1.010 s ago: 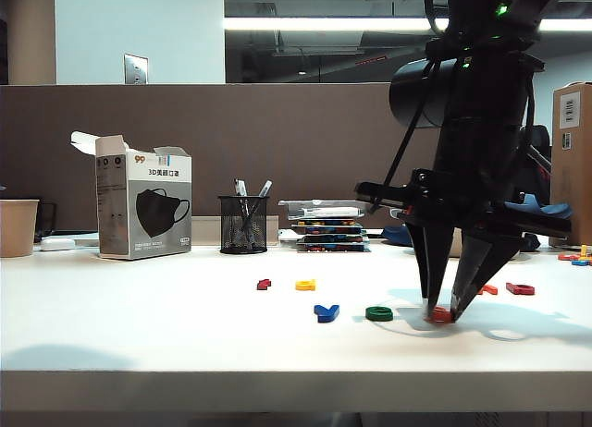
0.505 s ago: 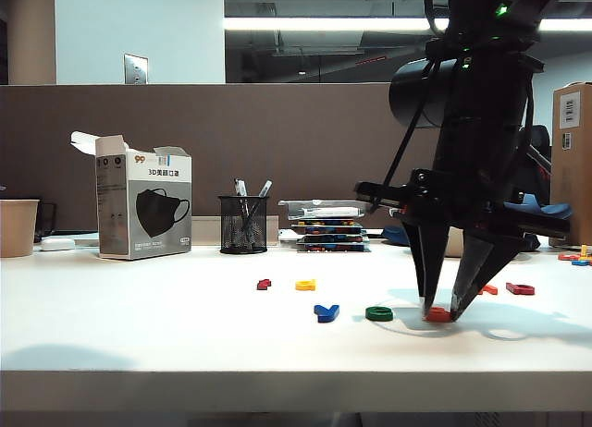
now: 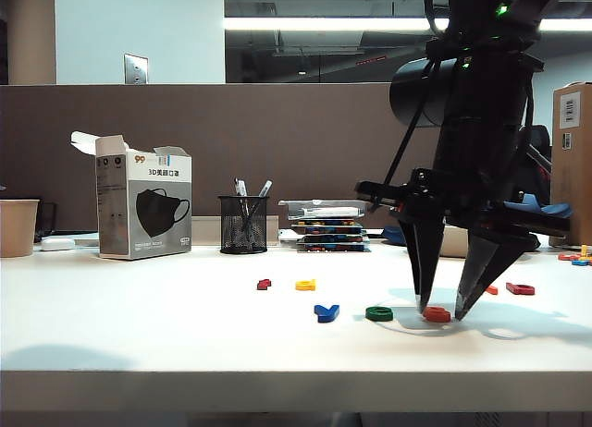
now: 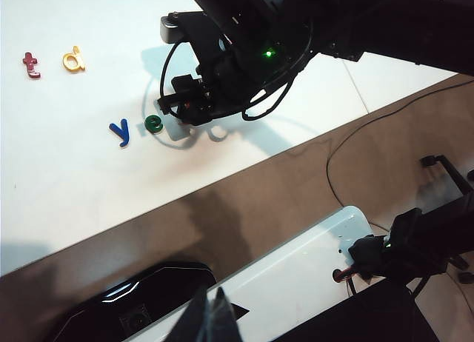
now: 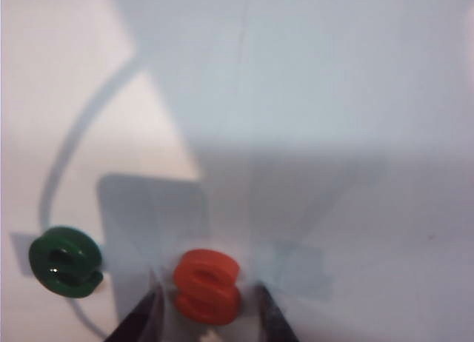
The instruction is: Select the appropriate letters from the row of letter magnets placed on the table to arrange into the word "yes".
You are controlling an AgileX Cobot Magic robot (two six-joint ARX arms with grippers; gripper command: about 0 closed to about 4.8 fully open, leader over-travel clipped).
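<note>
Right gripper (image 3: 442, 311) at lower right of exterior view, pointing down, fingers spread apart; left gripper (image 4: 209, 320) pinched together at wrist frame's bottom edge.

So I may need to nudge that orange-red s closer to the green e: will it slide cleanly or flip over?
The orange-red s lies flat on the smooth white table, so it will probably slide rather than tip or roll. It looks like small rigid plastic, likely light, so it may skid or twist. The right gripper straddles it, jaws apart; the left gripper is parked away.
</note>
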